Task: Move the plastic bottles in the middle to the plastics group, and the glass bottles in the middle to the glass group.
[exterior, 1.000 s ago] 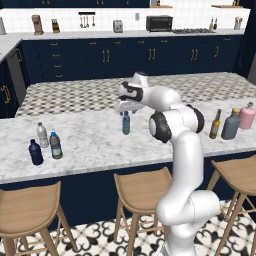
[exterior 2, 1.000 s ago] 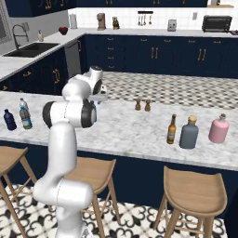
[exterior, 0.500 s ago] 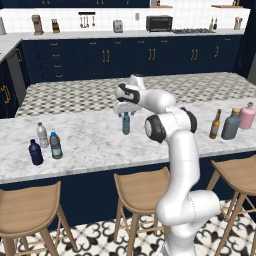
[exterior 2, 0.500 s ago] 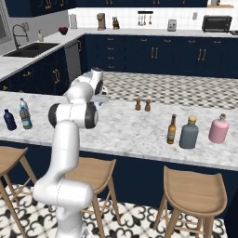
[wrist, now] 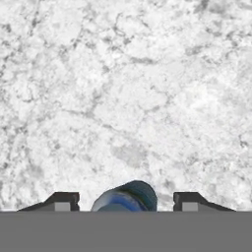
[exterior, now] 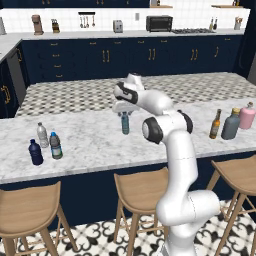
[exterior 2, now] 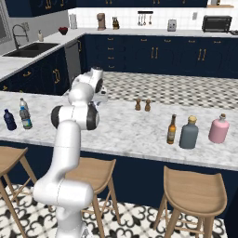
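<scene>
A slim teal-blue plastic bottle (exterior: 125, 125) stands upright mid-counter. My gripper (exterior: 124, 111) points down over it, open, a finger on each side of the cap with gaps showing. In the hand view the bottle's top (wrist: 129, 194) sits between the fingertips (wrist: 63, 201). At the left stand a pale clear bottle (exterior: 42, 135), a navy bottle (exterior: 35, 152) and a blue-capped clear bottle (exterior: 55, 146). At the right an amber bottle (exterior: 215, 124) stands beside a grey-teal bottle (exterior: 231, 124) and a pink bottle (exterior: 247, 116).
Two small brown shakers (exterior 2: 142, 104) stand on the marble near the far edge of the island. Wooden stools (exterior: 142, 192) line the island's near edge. The marble strip (exterior: 90, 137) between the bottle groups holds the teal-blue bottle.
The hand has dropped lower over the teal-blue bottle, and its fingers now flank the cap. None of the bottles has moved.
</scene>
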You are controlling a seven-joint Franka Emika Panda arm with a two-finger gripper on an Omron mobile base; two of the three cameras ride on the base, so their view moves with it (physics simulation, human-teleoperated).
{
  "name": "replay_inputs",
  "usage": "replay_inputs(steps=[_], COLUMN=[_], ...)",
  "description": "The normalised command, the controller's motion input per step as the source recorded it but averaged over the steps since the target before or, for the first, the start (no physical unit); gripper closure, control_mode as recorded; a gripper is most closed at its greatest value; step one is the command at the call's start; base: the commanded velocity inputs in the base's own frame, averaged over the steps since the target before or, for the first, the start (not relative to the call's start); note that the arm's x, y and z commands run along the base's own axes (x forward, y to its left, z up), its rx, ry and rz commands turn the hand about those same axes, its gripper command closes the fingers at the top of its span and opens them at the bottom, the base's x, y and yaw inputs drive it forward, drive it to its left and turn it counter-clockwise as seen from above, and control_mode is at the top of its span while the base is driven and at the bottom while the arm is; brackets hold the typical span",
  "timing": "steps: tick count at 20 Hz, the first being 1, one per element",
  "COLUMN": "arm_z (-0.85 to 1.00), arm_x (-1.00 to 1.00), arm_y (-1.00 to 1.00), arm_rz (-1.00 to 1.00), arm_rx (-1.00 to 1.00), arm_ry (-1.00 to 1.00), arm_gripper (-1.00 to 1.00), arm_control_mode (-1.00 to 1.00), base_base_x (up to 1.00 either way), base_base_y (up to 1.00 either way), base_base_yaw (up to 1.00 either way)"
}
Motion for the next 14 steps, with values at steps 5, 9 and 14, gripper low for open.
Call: replay_inputs(steps=[5,9,14], arm_z=[-0.28,-0.08,0.18], arm_x=[-0.21,-0.28,-0.75], arm_y=[0.0,0.0,0.13], arm_rz=[0.0,0.0,0.0], arm_rx=[0.0,0.0,0.07], arm_ry=[0.08,0.0,-0.08], arm_gripper=[1.0,1.0,1.0], arm_control_mode=[-1.0,-1.0,-1.0], base_base_x=[0.0,0.0,0.0], base_base_y=[0.0,0.0,0.0], base_base_yaw=[0.0,0.0,0.0])
